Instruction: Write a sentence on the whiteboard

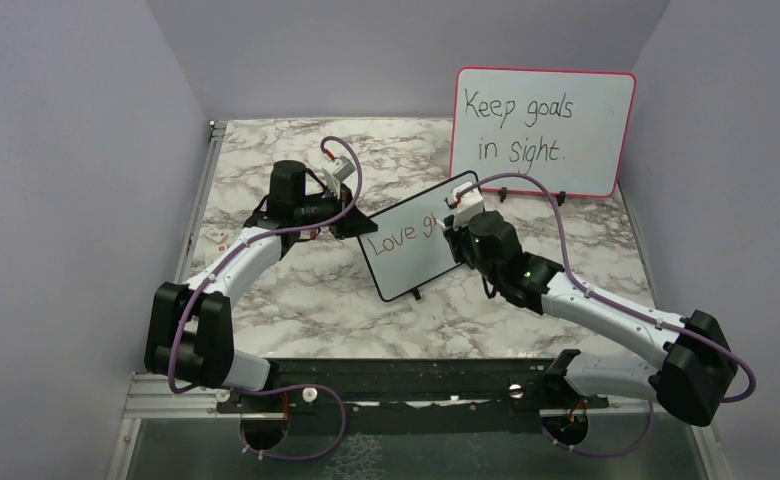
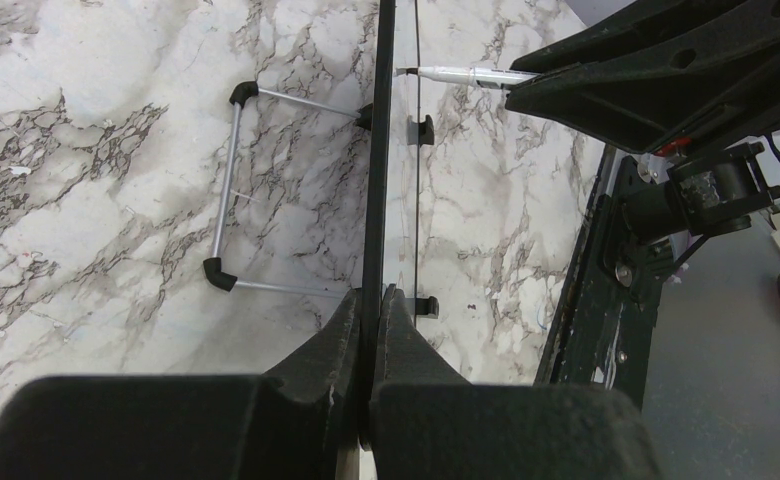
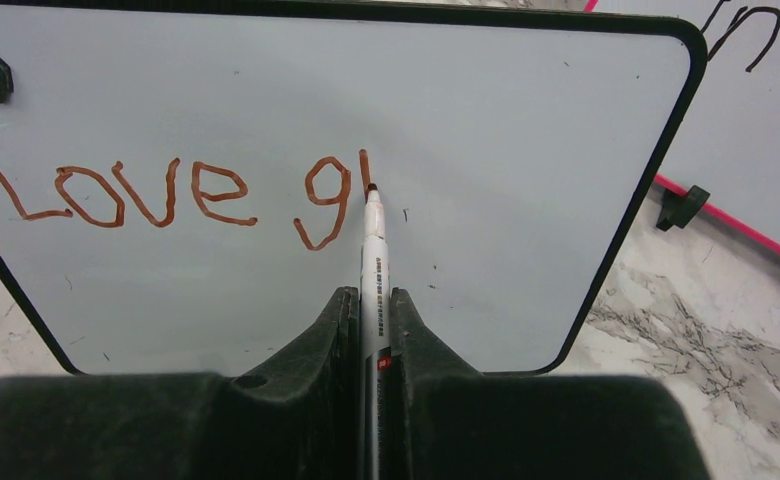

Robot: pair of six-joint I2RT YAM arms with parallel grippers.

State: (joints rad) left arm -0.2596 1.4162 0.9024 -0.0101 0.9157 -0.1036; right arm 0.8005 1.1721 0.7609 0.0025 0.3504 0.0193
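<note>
The whiteboard (image 1: 406,266) stands tilted on the marble table, black-framed with rounded corners. My left gripper (image 1: 355,222) is shut on its left edge; in the left wrist view the board (image 2: 377,150) runs edge-on between the fingers (image 2: 344,330). My right gripper (image 3: 372,300) is shut on a white marker (image 3: 373,250). The marker's brown tip touches the whiteboard (image 3: 526,140) at the lower end of the last stroke. The sentence (image 3: 166,195) reads "Love g" plus one short upright stroke, in reddish-brown. From above, the right gripper (image 1: 453,230) covers the board's right part.
A larger pink-framed board (image 1: 541,130) reading "Keep goals in sight" leans at the back right, its corner close behind the whiteboard (image 3: 756,120). A wire stand (image 2: 228,190) props the whiteboard from behind. A black rail (image 1: 396,375) runs along the near edge. Grey walls enclose three sides.
</note>
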